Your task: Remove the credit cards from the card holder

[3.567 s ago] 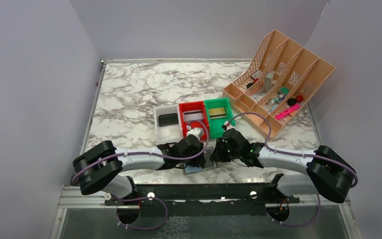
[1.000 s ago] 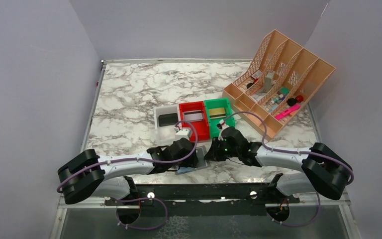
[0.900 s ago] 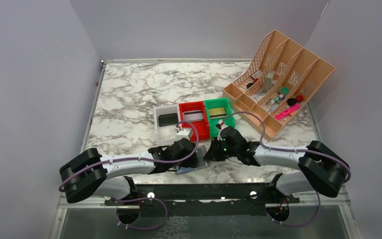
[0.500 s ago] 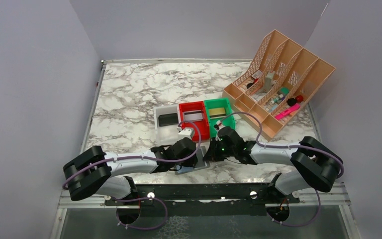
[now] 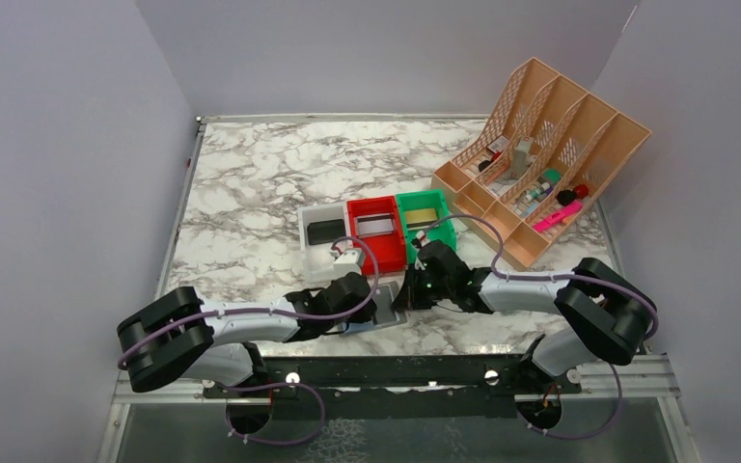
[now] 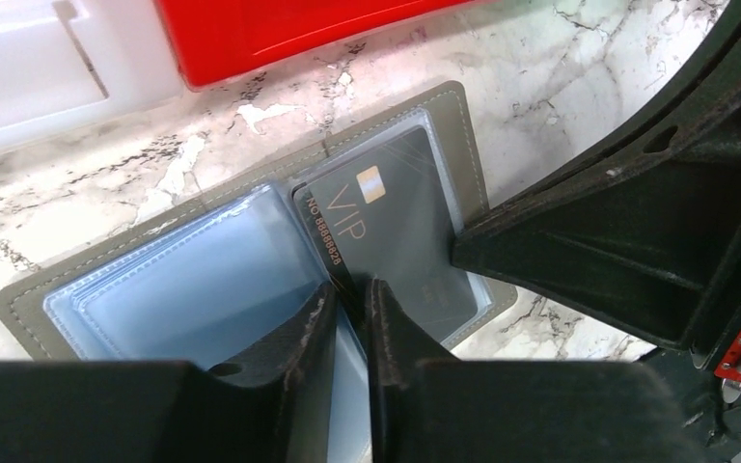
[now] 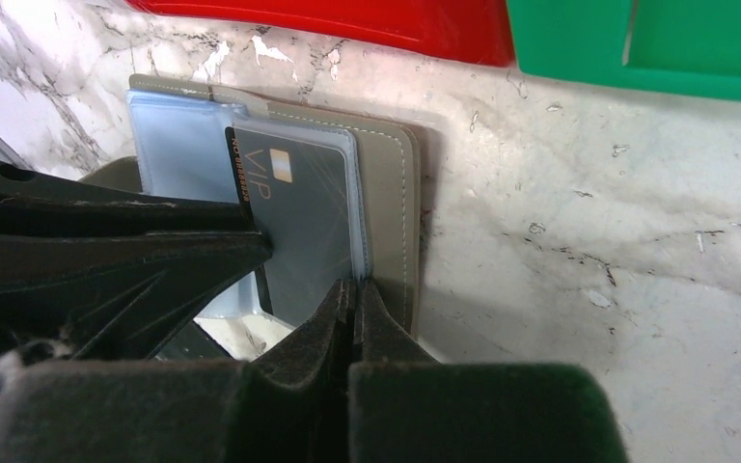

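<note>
On the marble table (image 5: 251, 183), a white bin (image 5: 304, 233), a red bin (image 5: 351, 228) and a green bin (image 5: 450, 226) stand in a row, each with a flat, card-like piece lying in it. These may be cards already taken out, though the top view is too small to be sure. Just in front of the bins, near the table's front edge, the card holder (image 6: 183, 289) lies open and flat between the two arms. Its pale blue panel looks empty. Its grey panel has one black card (image 6: 396, 231), marked VIP, in the clear sleeve, with the card's inner edge poking out toward the fold. So the job looks mostly done, with this last visible card left to draw out.

The left gripper (image 6: 352, 318) is narrowed to a slim gap astride that loose edge, the card between its fingers but not clearly clamped. The right gripper (image 7: 352, 301) is fully closed, its tips touching the sleeve's outer edge on the grey panel. Whether it pinches the sleeve's lip or merely pins the holder down I cannot tell.
</note>
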